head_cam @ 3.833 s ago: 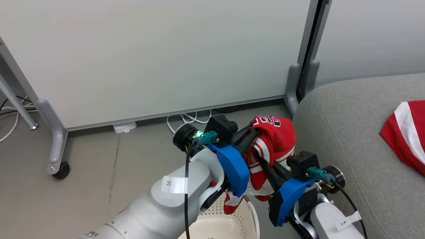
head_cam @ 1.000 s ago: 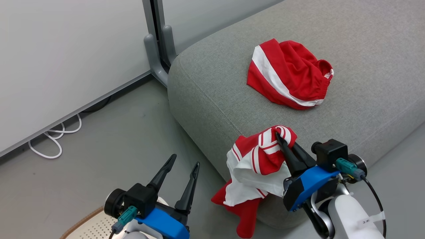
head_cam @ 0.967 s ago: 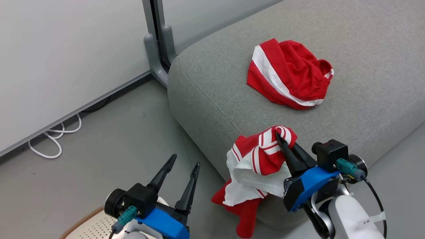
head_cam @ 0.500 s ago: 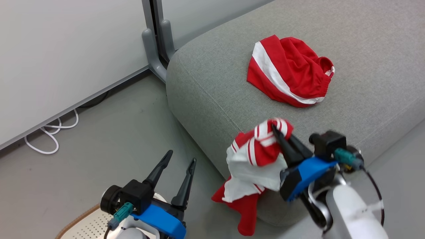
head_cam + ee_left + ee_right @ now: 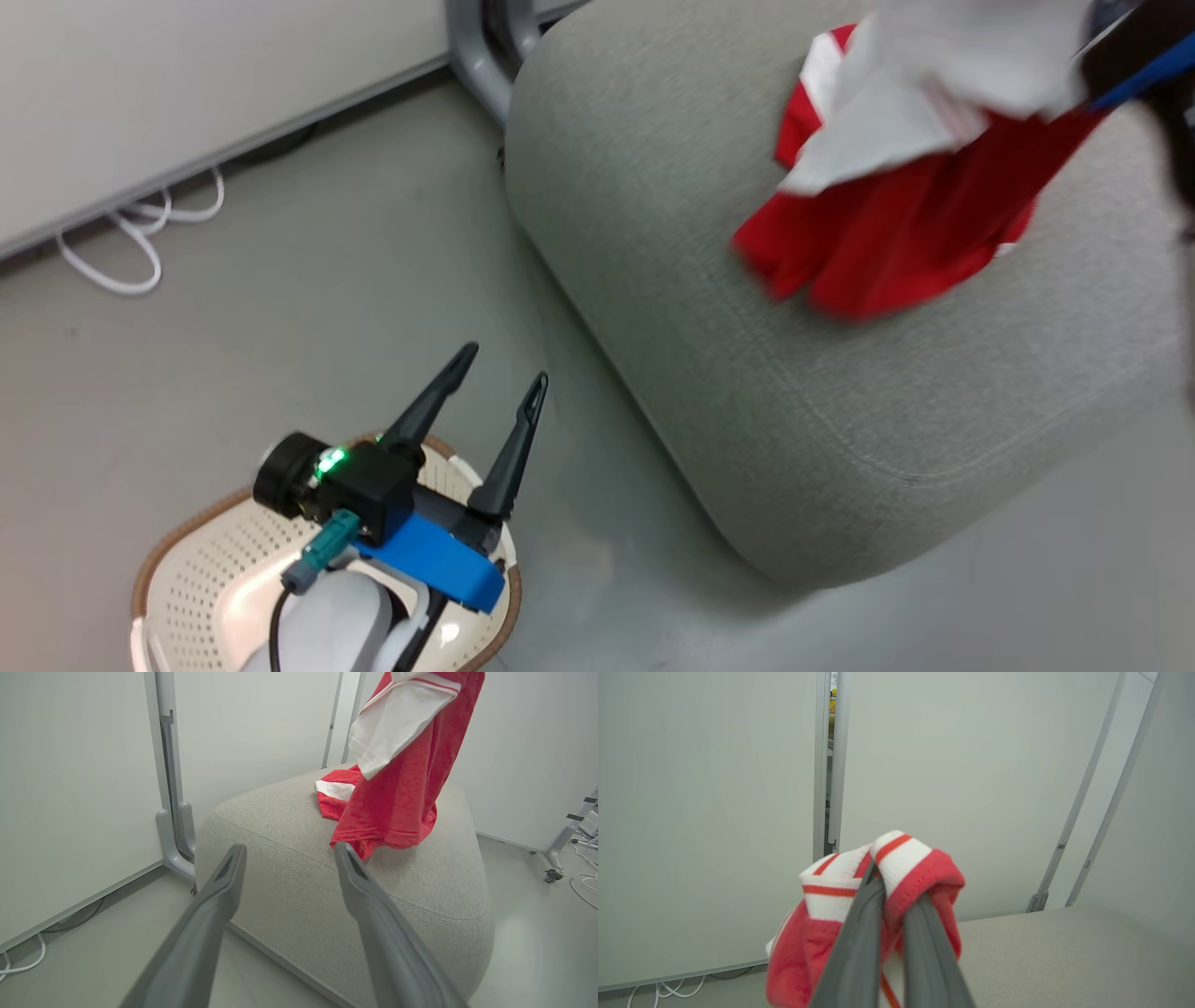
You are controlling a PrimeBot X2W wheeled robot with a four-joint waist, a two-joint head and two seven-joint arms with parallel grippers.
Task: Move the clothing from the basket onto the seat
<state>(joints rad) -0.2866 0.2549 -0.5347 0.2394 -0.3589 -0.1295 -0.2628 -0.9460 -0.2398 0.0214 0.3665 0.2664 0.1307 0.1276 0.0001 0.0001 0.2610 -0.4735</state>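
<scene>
My right gripper (image 5: pixel 896 884) is shut on the striped edge of the red jersey (image 5: pixel 817 933). The jersey (image 5: pixel 896 233) hangs with its white lining showing above the grey seat (image 5: pixel 794 401), and its lower hem sits close over the cushion (image 5: pixel 289 826). The red shorts (image 5: pixel 332 794) with a white stripe lie on the seat behind the jersey. My left gripper (image 5: pixel 501 366) is open and holds nothing, low over the cream basket (image 5: pixel 201 569) on the floor, left of the seat. The basket's inside is largely hidden by my left arm.
White partition panels on grey feet (image 5: pixel 471 56) stand behind the seat's corner, and white cables (image 5: pixel 140 243) lie on the floor along them. A caster foot and more cables (image 5: pixel 553 875) are on the floor at the seat's far end. Bare grey floor lies between basket and seat.
The right arm has lifted the jersey from the seat's front edge up and farther over the cushion. The head view has tilted down and shifted. The left gripper stays open over the basket.
</scene>
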